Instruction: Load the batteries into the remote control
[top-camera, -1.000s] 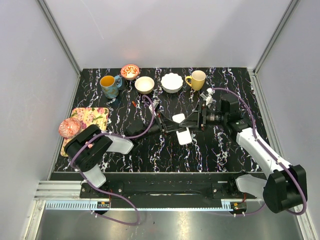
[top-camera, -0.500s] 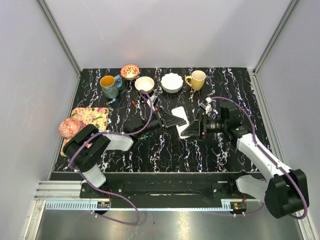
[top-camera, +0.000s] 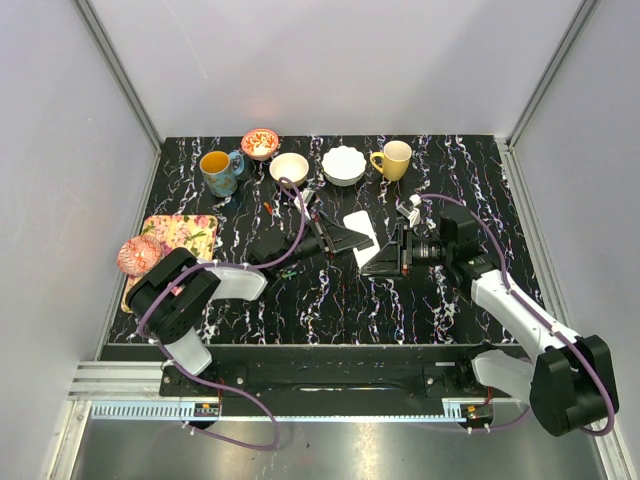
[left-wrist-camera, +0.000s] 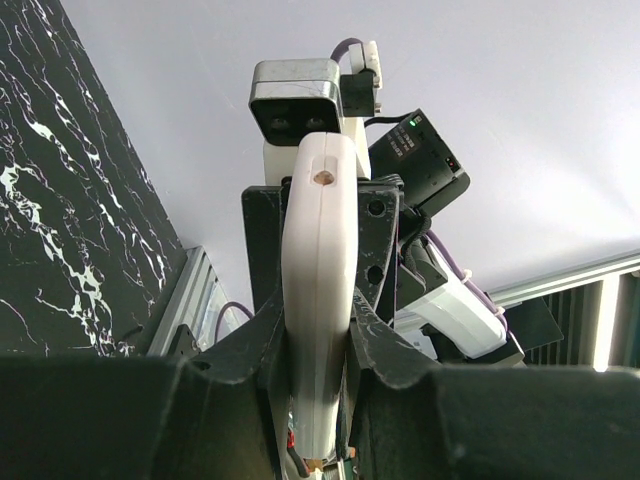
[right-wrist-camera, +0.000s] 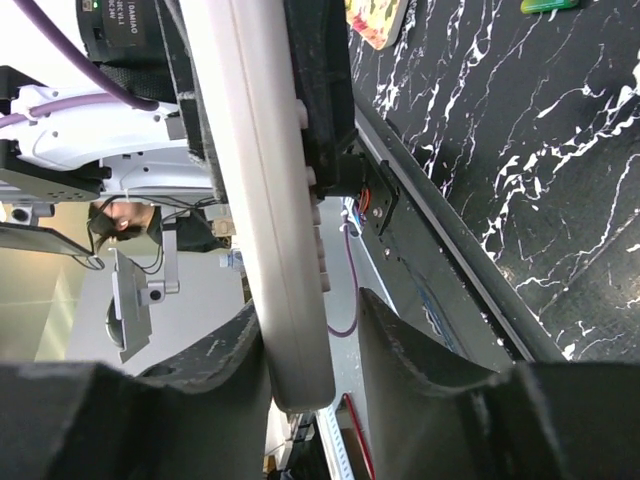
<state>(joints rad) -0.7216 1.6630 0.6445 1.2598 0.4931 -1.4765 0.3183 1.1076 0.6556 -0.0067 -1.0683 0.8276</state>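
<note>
The remote control (top-camera: 358, 224) is held above the middle of the table, tilted, with its white back up. My left gripper (top-camera: 347, 238) is shut on it. In the left wrist view the remote (left-wrist-camera: 318, 250) stands edge-on, clamped between both fingers of that gripper (left-wrist-camera: 318, 335). My right gripper (top-camera: 385, 256) faces it from the right. In the right wrist view the remote's other end (right-wrist-camera: 262, 180) lies between this gripper's (right-wrist-camera: 312, 320) fingers, against one finger with a gap to the other. A small green item (top-camera: 290, 270) lies on the table; I cannot tell if it is a battery.
Along the back stand a blue mug (top-camera: 218, 170), a patterned bowl (top-camera: 260, 143), a cream bowl (top-camera: 289, 169), a white bowl (top-camera: 343, 165) and a yellow mug (top-camera: 394, 159). A floral tray (top-camera: 180, 238) and a pink bowl (top-camera: 138, 255) sit at the left. Small red bits (top-camera: 270, 207) lie behind the left arm.
Both grippers and the remote are in about the same place as before. The right gripper has closed in around the remote's end, hiding more of its white back.
</note>
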